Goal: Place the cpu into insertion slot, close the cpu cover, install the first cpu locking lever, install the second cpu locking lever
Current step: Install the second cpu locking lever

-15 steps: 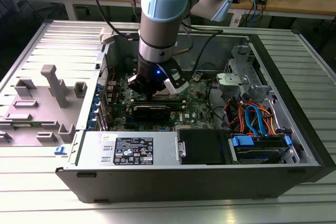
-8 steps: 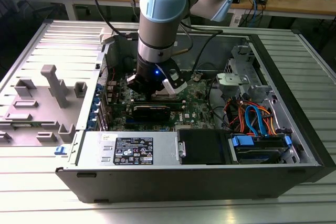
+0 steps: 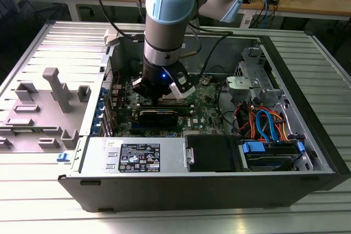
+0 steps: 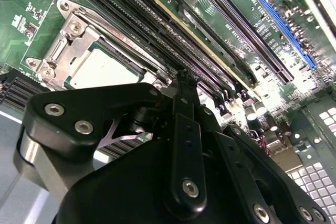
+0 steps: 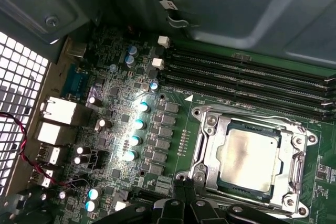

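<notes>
Light from near my wrist glares white off the capacitors (image 5: 137, 123) and circuit board (image 4: 262, 82) (nearly washed out there). My fingers (image 4: 185, 145) sit dark and soft-focused up close; the case (image 3: 219, 190) looks dim.

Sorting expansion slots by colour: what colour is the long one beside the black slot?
Blue, clearest in the second wrist view.

Some legible text on the board.

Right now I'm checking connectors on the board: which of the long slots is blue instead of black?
The blue expansion slot in the second wrist view, the outermost long slot from the cpu cover; the memory slots alongside the cover are black.
</notes>
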`<action>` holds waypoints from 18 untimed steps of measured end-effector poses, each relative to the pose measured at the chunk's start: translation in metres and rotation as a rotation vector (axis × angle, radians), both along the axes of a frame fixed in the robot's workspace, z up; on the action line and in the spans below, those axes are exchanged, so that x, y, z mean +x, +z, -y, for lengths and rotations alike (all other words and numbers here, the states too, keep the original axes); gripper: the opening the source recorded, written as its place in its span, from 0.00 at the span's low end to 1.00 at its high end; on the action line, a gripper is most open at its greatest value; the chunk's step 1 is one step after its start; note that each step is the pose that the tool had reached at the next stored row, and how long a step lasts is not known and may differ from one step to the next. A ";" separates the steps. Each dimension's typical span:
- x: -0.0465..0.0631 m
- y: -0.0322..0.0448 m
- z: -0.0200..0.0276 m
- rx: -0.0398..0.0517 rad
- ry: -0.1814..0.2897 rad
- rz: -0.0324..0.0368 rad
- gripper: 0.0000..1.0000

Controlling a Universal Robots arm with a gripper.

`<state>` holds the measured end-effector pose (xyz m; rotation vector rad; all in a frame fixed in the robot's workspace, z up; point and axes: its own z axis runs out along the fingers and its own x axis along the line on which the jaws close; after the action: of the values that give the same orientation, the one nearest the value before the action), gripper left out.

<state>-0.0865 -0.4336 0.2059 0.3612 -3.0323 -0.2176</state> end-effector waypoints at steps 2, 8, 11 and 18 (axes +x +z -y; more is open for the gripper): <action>0.000 -0.0002 -0.0002 0.0029 -0.001 0.0001 0.11; 0.000 -0.0012 -0.0004 0.0051 -0.001 0.0000 0.11; 0.000 -0.0017 -0.0009 0.0069 -0.002 0.0002 0.11; 0.000 -0.0030 -0.0026 0.0077 -0.002 0.0001 0.11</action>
<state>-0.0869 -0.4310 0.2029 0.3595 -3.0328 -0.2294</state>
